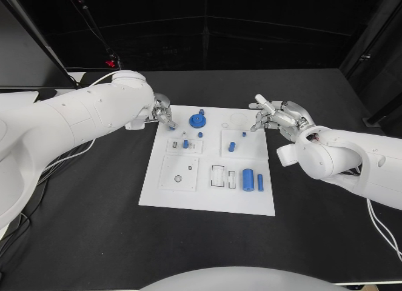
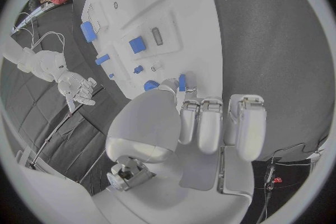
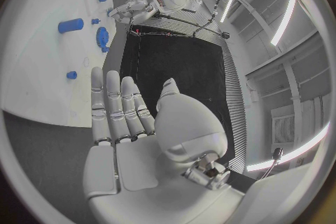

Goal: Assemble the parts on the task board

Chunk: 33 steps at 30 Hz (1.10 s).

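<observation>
Head view shows the board [image 1: 166, 194] flat in the middle of the black desk [image 1: 96, 242], with the blue parts spread over it: a gear [image 1: 197, 120] near the far edge, a small peg [image 1: 186, 144] and a block [image 1: 231, 146] in the middle row, and a cylinder [image 1: 248, 179] with a thin pin [image 1: 260, 182] beside it nearer to me.

I judge all of these to be hard, light plastic: stiff, not fragile, but smooth enough to slip or skate on the board if nudged. The cylinder would roll, so I would take it across its middle, thumb against finger. The gear I would pinch by its raised hub or across its rim. The peg and pin are small and need a fingertip pinch from above, squarely, or they may flick away.

My left hand [image 1: 161, 113] is at the board's far left corner, just beside the gear. Its fingers [image 2: 210, 129] lie curled side by side, with the thumb reaching toward a small blue piece [image 2: 182, 82] at their tips. Whether the thumb touches or pinches that piece I cannot tell; nothing shows plainly held.

My right hand [image 1: 278, 115] hovers at the far right corner of the board. Its fingers [image 3: 115, 103] are stretched out straight and close together, thumb apart, with nothing in them and touching nothing.
</observation>
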Available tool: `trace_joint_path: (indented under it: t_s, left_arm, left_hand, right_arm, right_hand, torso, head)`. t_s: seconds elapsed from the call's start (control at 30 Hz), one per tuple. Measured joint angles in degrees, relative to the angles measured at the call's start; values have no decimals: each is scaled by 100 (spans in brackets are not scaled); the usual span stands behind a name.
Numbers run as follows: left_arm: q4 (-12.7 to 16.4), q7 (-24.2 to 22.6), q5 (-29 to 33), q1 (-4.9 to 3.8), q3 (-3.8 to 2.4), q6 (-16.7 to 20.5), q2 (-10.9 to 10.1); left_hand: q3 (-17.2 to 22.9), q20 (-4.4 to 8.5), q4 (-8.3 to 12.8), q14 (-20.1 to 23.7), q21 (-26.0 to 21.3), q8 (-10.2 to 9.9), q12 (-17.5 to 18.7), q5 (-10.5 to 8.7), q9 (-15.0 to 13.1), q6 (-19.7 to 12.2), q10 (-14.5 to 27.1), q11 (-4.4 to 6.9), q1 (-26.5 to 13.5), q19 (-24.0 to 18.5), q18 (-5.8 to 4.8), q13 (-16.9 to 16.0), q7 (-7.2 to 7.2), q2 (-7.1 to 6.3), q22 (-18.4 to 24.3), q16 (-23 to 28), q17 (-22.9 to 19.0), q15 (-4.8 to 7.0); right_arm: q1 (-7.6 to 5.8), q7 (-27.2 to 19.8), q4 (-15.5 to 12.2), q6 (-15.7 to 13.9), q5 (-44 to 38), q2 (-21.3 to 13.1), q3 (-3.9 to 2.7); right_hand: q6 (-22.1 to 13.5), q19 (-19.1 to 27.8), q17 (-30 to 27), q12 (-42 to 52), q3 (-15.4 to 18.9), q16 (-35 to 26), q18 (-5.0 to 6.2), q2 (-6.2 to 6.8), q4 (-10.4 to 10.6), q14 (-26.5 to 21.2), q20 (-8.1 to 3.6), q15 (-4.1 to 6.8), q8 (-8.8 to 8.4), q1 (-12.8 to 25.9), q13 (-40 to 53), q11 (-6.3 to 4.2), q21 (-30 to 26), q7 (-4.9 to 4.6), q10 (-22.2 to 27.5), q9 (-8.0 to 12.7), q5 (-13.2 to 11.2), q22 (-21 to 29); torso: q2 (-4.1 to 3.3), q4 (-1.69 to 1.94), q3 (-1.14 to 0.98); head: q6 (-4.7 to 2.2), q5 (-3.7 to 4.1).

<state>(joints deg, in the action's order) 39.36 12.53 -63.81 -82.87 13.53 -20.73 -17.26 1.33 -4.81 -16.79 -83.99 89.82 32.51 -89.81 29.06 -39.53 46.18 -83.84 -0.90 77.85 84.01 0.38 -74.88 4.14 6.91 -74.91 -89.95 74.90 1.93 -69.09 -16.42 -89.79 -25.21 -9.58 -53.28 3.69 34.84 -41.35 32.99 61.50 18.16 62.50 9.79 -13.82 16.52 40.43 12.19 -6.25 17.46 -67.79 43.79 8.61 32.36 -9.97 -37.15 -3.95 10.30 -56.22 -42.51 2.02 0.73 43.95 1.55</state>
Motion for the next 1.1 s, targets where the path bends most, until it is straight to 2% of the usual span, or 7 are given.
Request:
trace_joint_path:
  t_s: [0.3,0.7,0.83,1.03,1.1]
  left_arm:
    - [27,-79,0,3,0,103,-27]
    - [149,-218,10,3,0,272,-148]
    - [404,-284,82,-18,0,427,-322]
    - [1097,-331,331,-144,0,726,-751]
    - [1370,-332,419,-186,0,819,-916]
  left_hand:
    - [411,0,-4,0,0,-23,-1,-4,-24,35,0,0,150,0,0,-7,-30,-122,0,0,0,-1]
    - [623,0,-3,-1,0,-58,-7,9,-44,61,-1,0,174,0,0,-23,-29,-146,0,0,0,-2]
    - [665,0,-10,-1,0,-34,-13,9,-53,66,-1,0,176,0,0,-22,-24,-148,0,0,0,-2]
    - [714,0,-8,-2,0,-34,-19,8,-61,87,-1,1,189,0,0,-16,-3,-161,0,0,0,-2]
    - [714,0,-8,-2,0,-34,-23,8,-67,97,-2,1,189,0,0,-16,7,-162,0,0,0,-2]
  right_arm:
    - [0,3,3,0,0,-12,0]
    - [0,8,23,0,0,-30,0]
    - [0,9,27,0,0,-46,0]
    - [0,9,33,-1,0,-64,0]
    - [0,9,38,-1,0,-65,0]
  right_hand:
    - [0,0,0,0,0,0,0,0,0,0,0,0,0,0,1,0,0,0,0,0,0,5]
    - [0,0,-7,-1,0,0,0,-23,0,0,0,0,0,-23,-7,0,0,0,0,0,0,5]
    - [0,0,-7,-1,0,0,0,-23,0,0,0,0,0,-23,-6,0,0,0,0,0,0,4]
    - [0,0,-7,-2,0,0,0,-23,0,0,0,0,0,-23,-6,0,0,0,0,0,0,4]
    - [0,0,-7,-4,0,0,0,-23,0,0,0,0,0,-23,-6,0,0,0,0,0,0,4]
  torso:
    - [0,4,-1]
    - [0,13,-1]
    - [1,24,-4]
    - [5,44,-13]
    - [8,62,-18]
  head:
    - [0,8]
    - [20,15]
    - [26,0]
    - [29,-30]
    - [34,-35]
